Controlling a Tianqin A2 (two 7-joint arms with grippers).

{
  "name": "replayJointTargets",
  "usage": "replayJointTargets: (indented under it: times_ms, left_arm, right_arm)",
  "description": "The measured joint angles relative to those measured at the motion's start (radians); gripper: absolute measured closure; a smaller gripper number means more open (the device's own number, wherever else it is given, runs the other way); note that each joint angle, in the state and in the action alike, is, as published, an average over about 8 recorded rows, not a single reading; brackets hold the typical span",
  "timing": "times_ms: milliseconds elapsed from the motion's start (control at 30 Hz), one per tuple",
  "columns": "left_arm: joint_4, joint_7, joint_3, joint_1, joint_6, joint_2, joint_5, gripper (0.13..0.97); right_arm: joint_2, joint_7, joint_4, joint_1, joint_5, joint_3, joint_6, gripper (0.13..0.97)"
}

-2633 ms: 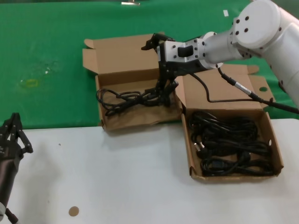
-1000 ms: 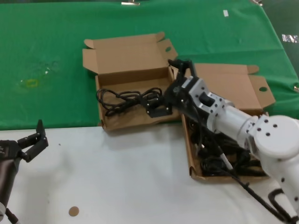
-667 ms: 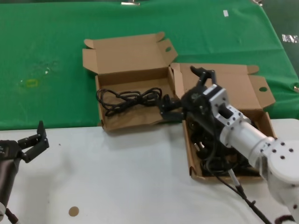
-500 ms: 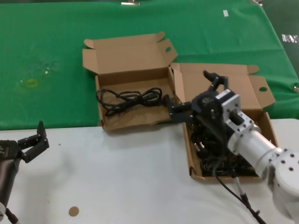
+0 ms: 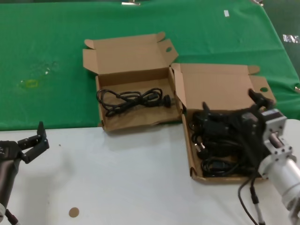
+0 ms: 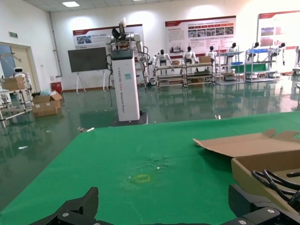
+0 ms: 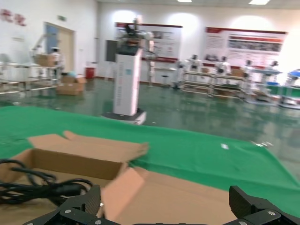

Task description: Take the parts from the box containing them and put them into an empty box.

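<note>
Looking down from the head camera, I see my right gripper [image 5: 229, 112] [image 5: 276, 154] hanging over the full box near the counter's [image 5: 122, 178] right edge, fingers [image 5: 255, 97] spread wide and holding nothing. That straight-walled box is packed with coiled black cables [image 5: 225, 150]. Touching it toward the far edge sits the other box [image 5: 133, 123], holding one loose cable [image 5: 131, 99]. My left gripper [image 5: 29, 143] waits at the counter's left edge, fingers parted and empty.

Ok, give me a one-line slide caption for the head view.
Right pincer open over the full box of cables; one cable lies in the other box.
</note>
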Motion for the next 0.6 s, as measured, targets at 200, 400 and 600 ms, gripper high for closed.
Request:
replayJointTargets:
  times_ms: [200,400,600]
  left_arm:
    - [0.0,0.0,0.0,0.0,0.0,0.0,0.0,0.132]
    - [0.0,0.0,0.0,0.0,0.0,0.0,0.0,0.132]
    - [0.0,0.0,0.0,0.0,0.0,0.0,0.0,0.132]
  right_arm:
    - [0.001,0.007,0.027,-0.038,0.017,0.018,0.028,0.129]
    - [0.002,0.007,0.028,-0.039,0.018,0.019,0.029,0.129]
    - [0.002,0.007,0.028,-0.039,0.018,0.019,0.029,0.129]
